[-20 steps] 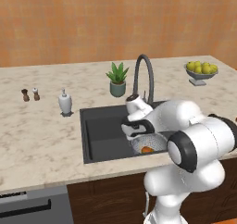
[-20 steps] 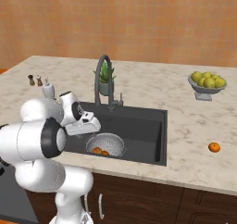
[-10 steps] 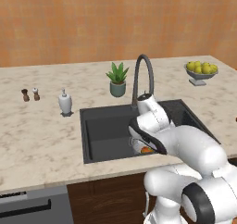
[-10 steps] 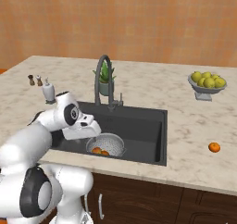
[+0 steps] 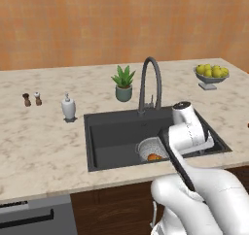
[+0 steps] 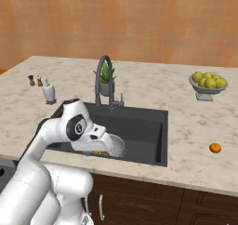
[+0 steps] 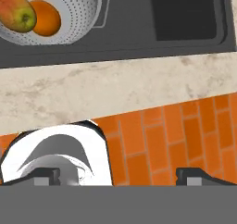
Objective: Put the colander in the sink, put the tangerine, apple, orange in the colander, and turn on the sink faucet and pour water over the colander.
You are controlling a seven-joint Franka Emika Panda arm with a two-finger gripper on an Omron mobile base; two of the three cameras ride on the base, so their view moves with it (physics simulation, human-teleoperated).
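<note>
Fingers (image 7: 118, 176) spread wide apart, nothing btwn them; in hand view the two dark tips sit at the bottom edge, looking down past the bench (image 7: 115, 89) front edge onto an orange brick-pattern floor (image 7: 185, 135).

Colander (image 7: 51, 15) sits inside the sink (image 7: 185, 15), at the near side of the basin, upright, one small side handle visible. Inside it: apple (image 7: 17, 13), red w/ yellow-green blush, touching an orange fruit (image 7: 45, 17) just beside it. Can't tell if that one is the orange or the tangerine. In left base view colander (image 5: 151, 149) partly hidden by the arm, orange colour showing inside; in right base view colander (image 6: 116, 145) shows just behind the arm's wrist.

Another small orange fruit (image 6: 214, 148) lies on the bench (image 6: 195, 126) right of the sink (image 6: 144, 131), well apart from it.

Sink faucet (image 5: 148, 86) stands at the back rim of the sink (image 5: 112, 137), spout arching over the basin; no water visible.

Elsewhere on bench (image 5: 44, 142): potted plant (image 5: 123, 83) near faucet, soap bottle (image 5: 68, 108), two small shakers (image 5: 32, 99), footed bowl of lemons (image 5: 210, 75) at far right.
</note>
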